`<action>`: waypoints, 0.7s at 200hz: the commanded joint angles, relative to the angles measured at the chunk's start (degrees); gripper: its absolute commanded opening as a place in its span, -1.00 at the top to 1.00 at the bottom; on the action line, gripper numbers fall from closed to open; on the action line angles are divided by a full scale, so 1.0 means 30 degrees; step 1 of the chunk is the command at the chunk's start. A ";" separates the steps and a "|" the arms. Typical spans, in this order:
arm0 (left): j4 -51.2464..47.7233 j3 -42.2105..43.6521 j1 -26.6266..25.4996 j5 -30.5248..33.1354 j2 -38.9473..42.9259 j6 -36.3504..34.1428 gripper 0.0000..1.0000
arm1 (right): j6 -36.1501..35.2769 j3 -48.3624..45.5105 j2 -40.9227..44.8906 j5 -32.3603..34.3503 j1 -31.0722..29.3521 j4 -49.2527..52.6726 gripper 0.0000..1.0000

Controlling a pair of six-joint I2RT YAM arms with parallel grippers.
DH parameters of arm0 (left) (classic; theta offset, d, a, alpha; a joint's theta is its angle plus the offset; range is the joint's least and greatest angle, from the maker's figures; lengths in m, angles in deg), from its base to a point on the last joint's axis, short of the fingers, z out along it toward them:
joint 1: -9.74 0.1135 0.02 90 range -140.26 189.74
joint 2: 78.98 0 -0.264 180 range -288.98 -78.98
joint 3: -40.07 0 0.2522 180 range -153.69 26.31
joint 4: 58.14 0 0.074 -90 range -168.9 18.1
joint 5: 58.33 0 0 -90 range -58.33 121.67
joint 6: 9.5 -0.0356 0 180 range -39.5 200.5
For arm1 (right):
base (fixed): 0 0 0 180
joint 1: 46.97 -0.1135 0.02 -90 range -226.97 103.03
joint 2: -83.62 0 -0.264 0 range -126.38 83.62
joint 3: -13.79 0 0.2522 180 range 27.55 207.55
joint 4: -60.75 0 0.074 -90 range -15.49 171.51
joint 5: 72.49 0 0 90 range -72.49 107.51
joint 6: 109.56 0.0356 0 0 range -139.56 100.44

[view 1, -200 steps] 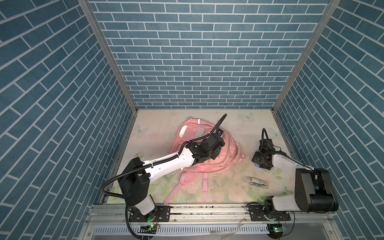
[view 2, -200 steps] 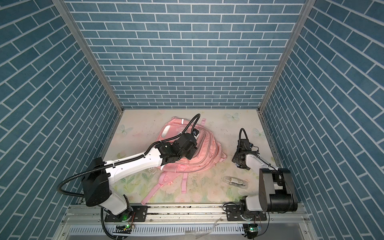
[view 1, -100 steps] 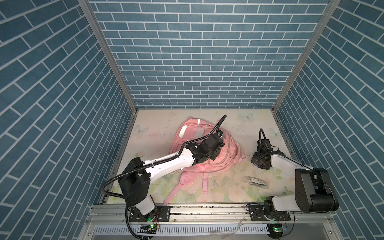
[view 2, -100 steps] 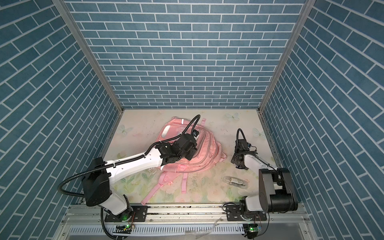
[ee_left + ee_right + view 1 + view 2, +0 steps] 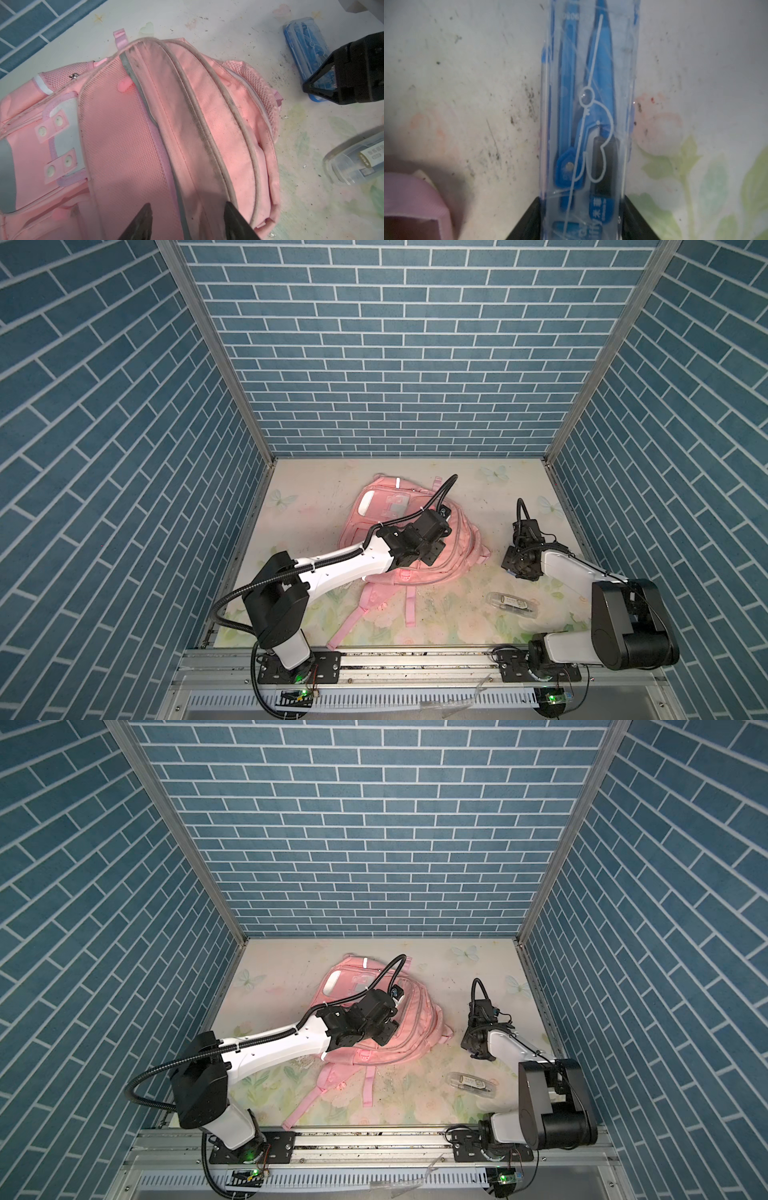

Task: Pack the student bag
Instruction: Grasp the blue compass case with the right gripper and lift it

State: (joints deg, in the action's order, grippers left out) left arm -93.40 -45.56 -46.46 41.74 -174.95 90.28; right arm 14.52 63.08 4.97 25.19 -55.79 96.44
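The student bag (image 5: 465,543) is a pink backpack lying flat mid-table in both top views (image 5: 419,1019), straps toward the front. My left gripper (image 5: 188,207) hovers over its zipped seams (image 5: 199,124), jaws apart, nothing between them. To the bag's right, a clear case holding a blue compass (image 5: 587,104) lies on the table. My right gripper (image 5: 583,207) is low over it, a finger pressed against each long side. The left wrist view also shows this case (image 5: 307,47) and the right gripper's fingers (image 5: 324,87).
A second clear case with dark contents (image 5: 512,605) lies front right, near the right arm's base (image 5: 471,1084). The bag's pink straps (image 5: 409,605) trail toward the front rail. A small loop on the bag's side lies close beside the compass case. Brick walls enclose three sides.
The right gripper has shifted slightly toward the bag and its jaws have closed in onto the compass case. The left arm has barely moved.
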 commanded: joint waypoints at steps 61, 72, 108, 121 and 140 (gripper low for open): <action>-0.2021 -0.2117 -0.0397 0.2125 -0.1645 0.1673 -0.15 | 0.0474 0.0567 0.1316 -0.1415 -0.0605 0.2306 0.02; -0.1795 -0.2203 -0.0534 0.1978 -0.1466 0.1802 -0.15 | 0.0503 0.0444 0.1303 -0.1448 -0.0605 0.2244 0.03; -0.1259 -0.2175 -0.0891 0.1893 -0.0311 0.2525 -0.37 | 0.0635 0.0255 0.1854 -0.1371 -0.0808 0.2093 0.03; -0.1030 -0.2174 -0.0986 0.1776 -0.0174 0.2563 -0.38 | 0.0628 0.0367 0.2143 -0.1273 -0.0887 0.2122 0.03; -0.0983 -0.2280 -0.1026 0.1795 -0.0507 0.2534 -0.38 | 0.0557 0.0590 0.2402 -0.1336 -0.0954 0.2130 0.04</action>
State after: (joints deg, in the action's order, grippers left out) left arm -96.78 -50.48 -48.82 47.00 -177.11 96.40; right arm 14.68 63.51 10.26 20.93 -58.17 101.51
